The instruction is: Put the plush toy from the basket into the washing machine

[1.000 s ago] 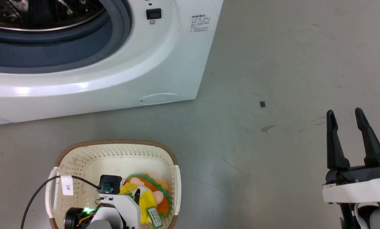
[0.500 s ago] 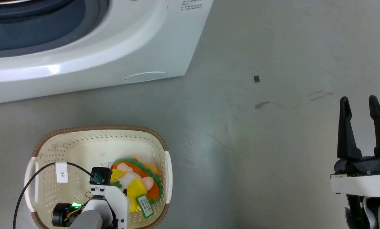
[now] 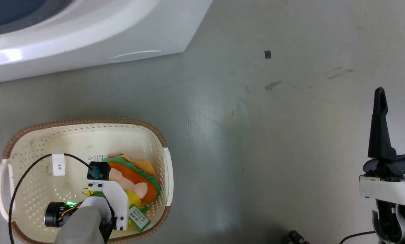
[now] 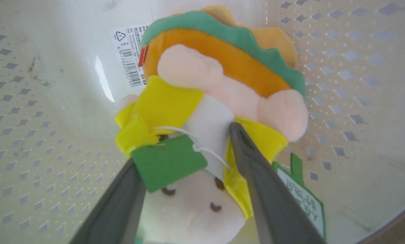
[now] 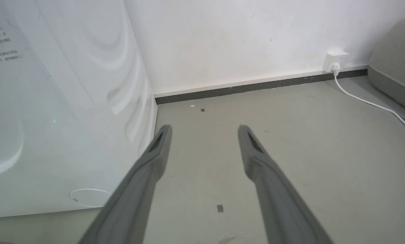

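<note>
- My left gripper (image 4: 184, 144) is spread astride the yellow middle of the plush toy (image 4: 222, 67), which lies against the right wall of the basket (image 3: 87, 121).
- If I close here I may pinch only the green tag (image 4: 168, 161), and the toy could drop short of the washing machine (image 3: 87, 40).
- My right gripper (image 3: 395, 89) hangs spread, empty.

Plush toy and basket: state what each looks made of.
The plush toy looks like soft, matte, fleecy fabric over stuffing: rounded bulges, fuzzy surface. The basket looks like moulded cream plastic, slightly glossy, with regular perforations; its brown rim looks woven, possibly plastic too.
</note>
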You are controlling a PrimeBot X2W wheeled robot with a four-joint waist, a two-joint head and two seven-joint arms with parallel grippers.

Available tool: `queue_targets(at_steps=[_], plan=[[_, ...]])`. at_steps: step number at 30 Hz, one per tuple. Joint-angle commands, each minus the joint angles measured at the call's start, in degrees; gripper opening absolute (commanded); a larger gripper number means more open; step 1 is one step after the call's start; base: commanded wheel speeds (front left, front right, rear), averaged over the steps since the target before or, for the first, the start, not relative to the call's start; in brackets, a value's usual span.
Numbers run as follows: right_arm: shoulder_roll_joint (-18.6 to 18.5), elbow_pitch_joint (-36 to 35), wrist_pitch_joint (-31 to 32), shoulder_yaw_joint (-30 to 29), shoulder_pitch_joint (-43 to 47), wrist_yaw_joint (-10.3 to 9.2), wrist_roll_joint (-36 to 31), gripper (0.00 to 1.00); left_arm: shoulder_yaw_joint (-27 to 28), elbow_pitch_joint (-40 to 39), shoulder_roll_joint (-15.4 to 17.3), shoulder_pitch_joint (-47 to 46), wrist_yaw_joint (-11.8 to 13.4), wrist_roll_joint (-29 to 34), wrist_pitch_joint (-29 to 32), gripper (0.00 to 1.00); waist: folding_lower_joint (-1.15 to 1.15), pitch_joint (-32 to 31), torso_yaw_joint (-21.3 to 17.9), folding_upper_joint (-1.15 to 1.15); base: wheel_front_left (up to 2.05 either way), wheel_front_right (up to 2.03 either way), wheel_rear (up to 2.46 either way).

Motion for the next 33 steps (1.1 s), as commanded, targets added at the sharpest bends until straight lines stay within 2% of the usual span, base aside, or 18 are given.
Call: queue_targets(at_steps=[1,2,3,4,5,11,17,33], plan=[[0.0,-0.5,-0.5,-0.2,-1.4,-0.04,0.8,1.00,-0.6,1.7,0.3,-1.4,-0.5,-0.6,-0.1,1.00,-0.01,1.4,-0.5,0.00,0.00,0.00,0.00],[0.0,-0.6,-0.6,-0.3,-1.6,-0.04,1.0,1.00,-0.9,2.3,0.4,-1.8,-0.9,-0.8,0.0,1.00,-0.01,1.9,-0.7,0.00,0.00,0.00,0.00],[0.0,-0.7,-0.7,-0.3,-1.8,-0.04,1.2,1.00,-1.1,2.9,0.4,-2.2,-1.1,-1.1,0.1,0.69,-0.01,2.4,-0.8,0.00,0.00,0.00,0.00],[0.0,-0.7,-0.8,-0.3,-1.9,-0.04,1.2,1.00,-1.3,3.1,0.3,-2.4,-1.2,-1.2,0.0,0.31,-0.01,2.7,-0.8,0.00,0.00,0.00,0.00],[0.0,-0.7,-0.8,-0.3,-2.0,-0.04,1.2,1.00,-1.3,3.1,0.3,-2.5,-1.4,-1.3,-0.1,0.00,-0.01,2.7,-0.8,0.00,0.00,0.00,0.00],[0.0,-0.2,-0.8,-0.3,-2.3,-0.04,1.0,1.00,-1.6,3.1,-0.3,-1.9,-2.3,-1.9,-0.1,0.00,-0.01,1.6,-0.3,0.00,0.00,0.00,0.00],[0.0,0.9,-0.8,-0.6,-1.6,-0.04,0.0,1.00,-2.6,3.1,-1.1,-0.2,-2.8,-1.9,-1.8,0.00,-0.01,-2.4,1.2,0.00,0.00,0.00,0.00],[0.0,5.2,-0.8,-2.1,5.4,-0.04,-2.0,1.00,-6.0,2.5,-4.0,6.8,-4.0,-0.6,-16.2,0.00,-0.01,-21.5,8.5,0.00,0.00,0.00,0.00]])
